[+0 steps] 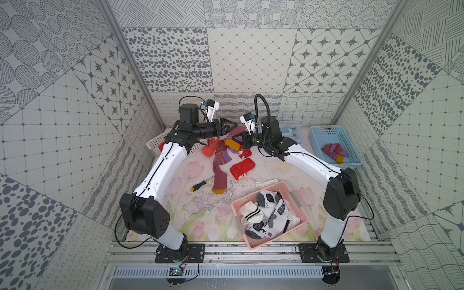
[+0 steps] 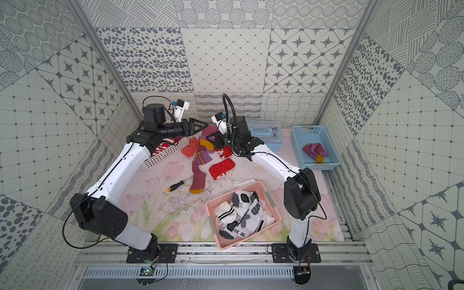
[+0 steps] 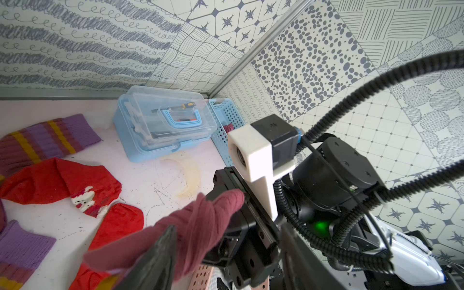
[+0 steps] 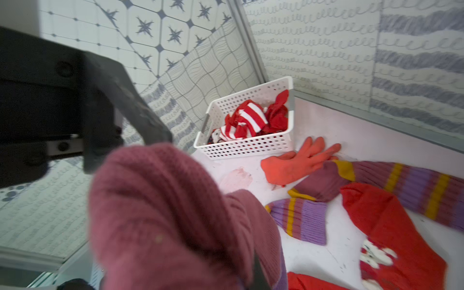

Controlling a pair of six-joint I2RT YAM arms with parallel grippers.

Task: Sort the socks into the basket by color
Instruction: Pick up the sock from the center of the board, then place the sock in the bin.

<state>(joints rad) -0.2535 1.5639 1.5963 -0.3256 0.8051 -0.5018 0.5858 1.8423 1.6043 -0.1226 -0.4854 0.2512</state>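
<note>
Up front by the rail, the pink perforated plastic basket (image 1: 298,218) is stuffed w/ white socks w/ black-grey marks (image 1: 270,213), smooth sporty knit. One white sock (image 1: 267,182) lies outside, just behind its rim. Mid-counter: a black/yellow-handled screwdriver (image 1: 199,185), a long ribbed maroon-purple sock w/ yellow toe (image 1: 219,173), a folded red sock (image 1: 242,167) and an orange-red rubbery five-finger glove (image 1: 210,148).

Further back the arms meet over the pile. Right gripper (image 1: 238,141) has its jaws clamped on a chunky-knit maroon sock (image 4: 160,213); left gripper (image 1: 229,125) has its jaws apart beside the same sock, fabric draped over one finger (image 3: 160,251) in the left wrist view, looks like a handoff imo.

Risk: soft knit snags on that finger and stretches or gets yanked free when the arms part. Also the glove isn't a sock, easy mis-pick.

Back corners: white perforated basket (image 4: 241,148) w/ red-white striped socks (image 4: 247,120), blue mesh basket (image 1: 351,160) w/ purple socks (image 1: 334,150).
</note>
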